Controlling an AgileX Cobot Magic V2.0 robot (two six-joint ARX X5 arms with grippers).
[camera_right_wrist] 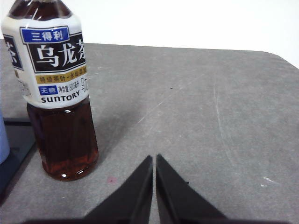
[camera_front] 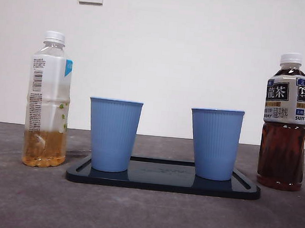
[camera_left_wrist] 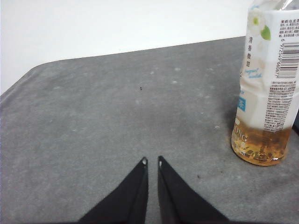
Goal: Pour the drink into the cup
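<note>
Two capped bottles, a pale tea bottle (camera_front: 48, 99) and a dark oolong bottle (camera_front: 285, 121), flank two empty blue cups (camera_front: 113, 134) on a black tray (camera_front: 162, 183); the left gripper (camera_left_wrist: 152, 162) and right gripper (camera_right_wrist: 154, 157) wait nearly closed, empty, so pouring with caps on would fail, and a clumsy grab could topple a bottle.

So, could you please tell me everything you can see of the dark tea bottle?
The dark tea bottle is clear plastic with a white screw cap, still on. Its black, white and blue label carries Chinese characters and "SUNTORY". Dark brown tea fills it nearly to the neck. It stands upright on the grey table, beside the black tray and apart from it. Nothing grips it; the right pincer hangs nearby, shut.
</note>
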